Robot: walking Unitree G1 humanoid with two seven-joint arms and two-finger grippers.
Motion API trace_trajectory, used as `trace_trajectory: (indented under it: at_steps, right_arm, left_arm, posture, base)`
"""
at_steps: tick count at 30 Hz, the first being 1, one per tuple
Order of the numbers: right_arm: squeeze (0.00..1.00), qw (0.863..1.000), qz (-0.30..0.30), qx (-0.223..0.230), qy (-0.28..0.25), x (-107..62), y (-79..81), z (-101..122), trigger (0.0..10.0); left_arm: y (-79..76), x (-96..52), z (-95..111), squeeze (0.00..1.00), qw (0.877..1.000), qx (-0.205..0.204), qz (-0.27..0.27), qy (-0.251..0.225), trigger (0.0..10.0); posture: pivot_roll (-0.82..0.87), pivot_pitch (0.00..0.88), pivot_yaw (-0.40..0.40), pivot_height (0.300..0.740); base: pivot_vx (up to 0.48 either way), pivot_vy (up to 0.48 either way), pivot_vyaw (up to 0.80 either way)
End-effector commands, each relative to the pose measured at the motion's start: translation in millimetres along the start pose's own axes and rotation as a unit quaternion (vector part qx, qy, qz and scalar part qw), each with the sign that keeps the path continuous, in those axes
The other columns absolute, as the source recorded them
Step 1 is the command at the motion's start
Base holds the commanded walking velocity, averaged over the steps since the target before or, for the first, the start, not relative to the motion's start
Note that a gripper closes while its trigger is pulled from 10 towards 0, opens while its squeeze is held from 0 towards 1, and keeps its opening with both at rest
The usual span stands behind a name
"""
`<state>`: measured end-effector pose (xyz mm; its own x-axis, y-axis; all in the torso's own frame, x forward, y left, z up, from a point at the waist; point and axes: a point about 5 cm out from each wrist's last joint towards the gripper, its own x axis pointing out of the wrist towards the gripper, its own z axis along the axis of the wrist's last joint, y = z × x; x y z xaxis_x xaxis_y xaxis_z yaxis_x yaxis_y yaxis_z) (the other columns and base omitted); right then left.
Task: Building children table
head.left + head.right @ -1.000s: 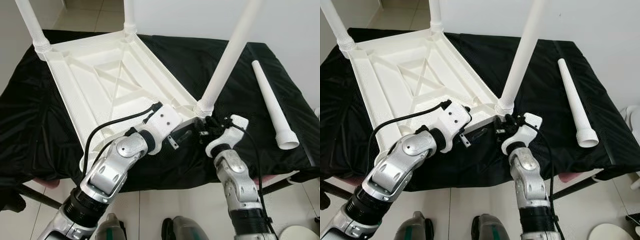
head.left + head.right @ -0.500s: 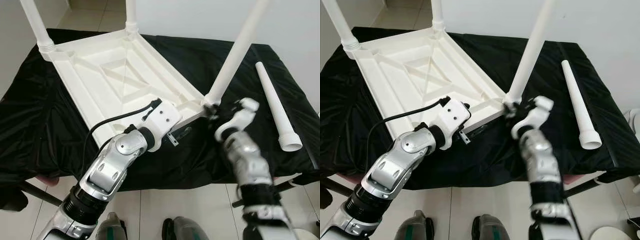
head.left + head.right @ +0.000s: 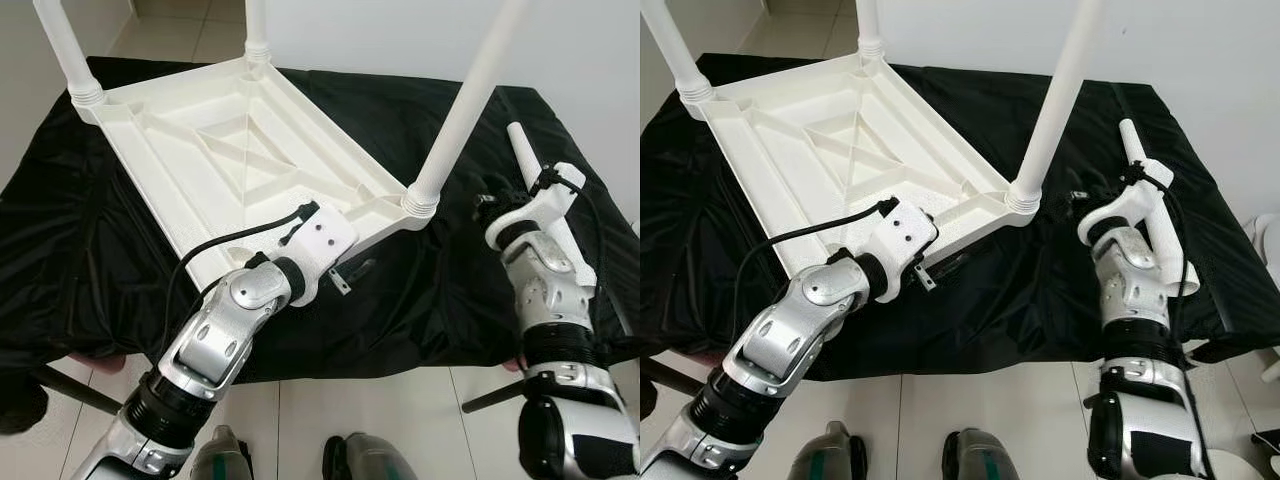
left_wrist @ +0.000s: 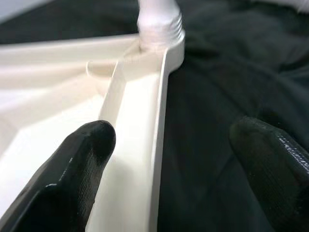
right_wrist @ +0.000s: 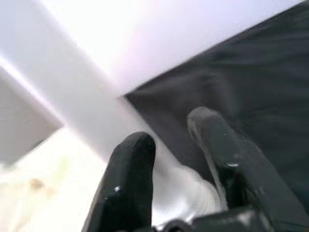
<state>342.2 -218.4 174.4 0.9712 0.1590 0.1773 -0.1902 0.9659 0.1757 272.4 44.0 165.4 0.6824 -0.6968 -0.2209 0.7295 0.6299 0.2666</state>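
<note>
A white plastic children's table point(image 3: 230, 150) lies upside down on a black cloth point(image 3: 80, 260). Three legs stand up from it, the nearest being the front right leg point(image 3: 465, 100) in its corner socket point(image 4: 159, 29). A loose leg point(image 3: 520, 140) lies on the cloth to the right, mostly hidden behind my right arm. My left gripper point(image 3: 355, 272) is open and straddles the table's near rim point(image 4: 145, 145), one finger over the underside and one over the cloth. My right gripper point(image 3: 487, 207) hovers open beside the loose leg's thin end, its fingers point(image 5: 130, 179) apart in a blurred view.
The cloth-covered surface ends just in front of my arms, with tiled floor point(image 3: 400, 420) below. A white wall point(image 3: 580, 40) stands behind and to the right. Bare cloth point(image 3: 420, 290) lies between the two grippers.
My right gripper has swung away from the base of the front right leg, to the right toward the loose leg. The left gripper stays at the near rim.
</note>
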Motion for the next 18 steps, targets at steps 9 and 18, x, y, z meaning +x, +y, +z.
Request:
trace_trajectory:
  at_steps: [9, 18]
  right_arm:
    - [0.0, 0.996, 0.072, 0.045, -0.002, -21.9, 29.2, -9.0, 10.0]
    - [0.0, 0.995, 0.07, 0.065, -0.009, -44.2, 24.9, -9.6, 10.0]
  left_arm:
    - [16.9, -1.0, -12.5, 0.0, 0.997, 0.001, 0.055, 0.05, 10.0]
    - [26.4, -14.6, -15.6, 0.0, 0.997, 0.003, 0.042, 0.058, 10.0]
  posture:
    - [-0.09, 0.052, -0.054, 0.74]
    - [-0.11, 0.06, -0.027, 0.74]
  base:
    - [0.0, 0.0, 0.0]
    - [0.0, 0.0, 0.0]
